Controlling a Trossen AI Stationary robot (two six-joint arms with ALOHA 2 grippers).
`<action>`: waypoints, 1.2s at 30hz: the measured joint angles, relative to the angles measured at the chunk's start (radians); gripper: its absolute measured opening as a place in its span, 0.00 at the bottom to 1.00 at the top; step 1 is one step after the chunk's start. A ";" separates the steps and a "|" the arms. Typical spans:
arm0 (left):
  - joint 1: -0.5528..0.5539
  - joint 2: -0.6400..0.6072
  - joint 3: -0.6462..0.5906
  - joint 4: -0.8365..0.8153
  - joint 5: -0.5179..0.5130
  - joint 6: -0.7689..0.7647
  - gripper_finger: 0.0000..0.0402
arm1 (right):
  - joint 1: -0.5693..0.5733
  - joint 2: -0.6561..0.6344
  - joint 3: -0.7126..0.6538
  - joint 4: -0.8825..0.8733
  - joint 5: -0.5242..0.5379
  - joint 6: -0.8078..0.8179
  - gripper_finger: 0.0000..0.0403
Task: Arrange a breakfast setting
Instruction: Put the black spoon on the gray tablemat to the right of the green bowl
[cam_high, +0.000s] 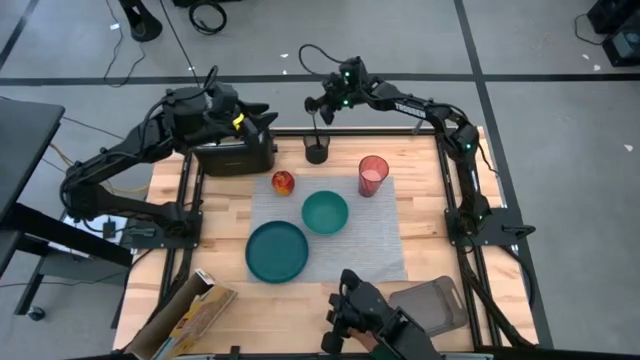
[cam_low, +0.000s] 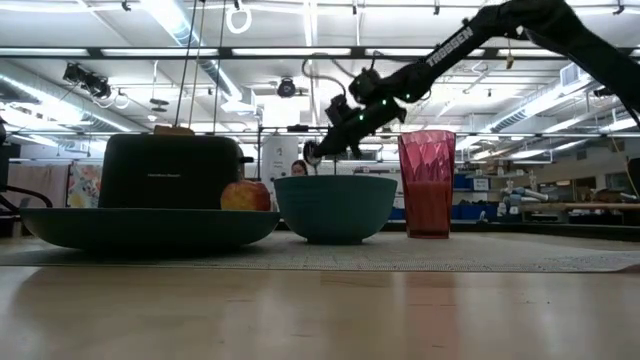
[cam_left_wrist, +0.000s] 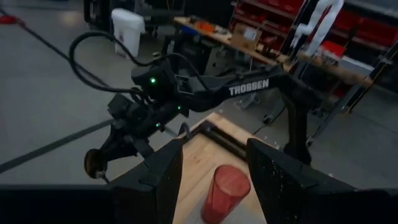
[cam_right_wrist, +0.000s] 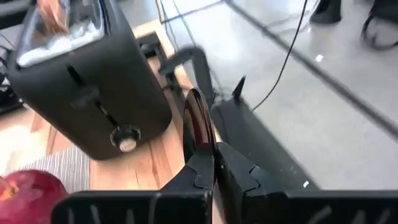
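Note:
The grey placemat (cam_high: 380, 245) holds the teal plate (cam_high: 277, 251), the teal bowl (cam_high: 325, 212), the pink cup (cam_high: 373, 175) and the apple (cam_high: 283, 182). A toast slice (cam_right_wrist: 53, 15) stands in the toaster's slot. My right gripper (cam_high: 320, 108) is at the far edge, above a black holder (cam_high: 317, 151), and is shut on the metal spoon (cam_right_wrist: 198, 121). My left gripper (cam_left_wrist: 214, 168) is open and empty above the toaster's right end (cam_high: 262, 122). A cereal box (cam_high: 190, 315) lies at the near left. My right gripper pinches the spoon between its two fingers close to the bowl end (cam_right_wrist: 200, 140). The spoon's bowl (cam_low: 313, 152) sticks out past the fingertips. The thin handle (cam_high: 318, 132) hangs down toward the black holder. Its lower end is still inside the holder.
The black-and-chrome toaster (cam_high: 235, 155) stands at the far left beside the placemat. A grey tray (cam_high: 430, 300) lies at the near right, with a dark device (cam_high: 370, 320) next to it at the near edge. Bare wood shows left of the plate.

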 joint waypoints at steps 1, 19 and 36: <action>0.000 -0.006 0.000 -0.007 0.000 0.000 0.46 | 0.000 -0.017 0.000 -0.002 0.005 -0.010 0.03; -0.135 -0.074 -0.001 -0.030 0.004 0.112 0.46 | 0.175 -0.537 0.000 -0.422 0.230 0.203 0.02; -0.274 -0.096 0.000 -0.039 0.007 0.193 0.46 | 0.965 -0.730 -0.061 -0.985 0.775 1.132 0.02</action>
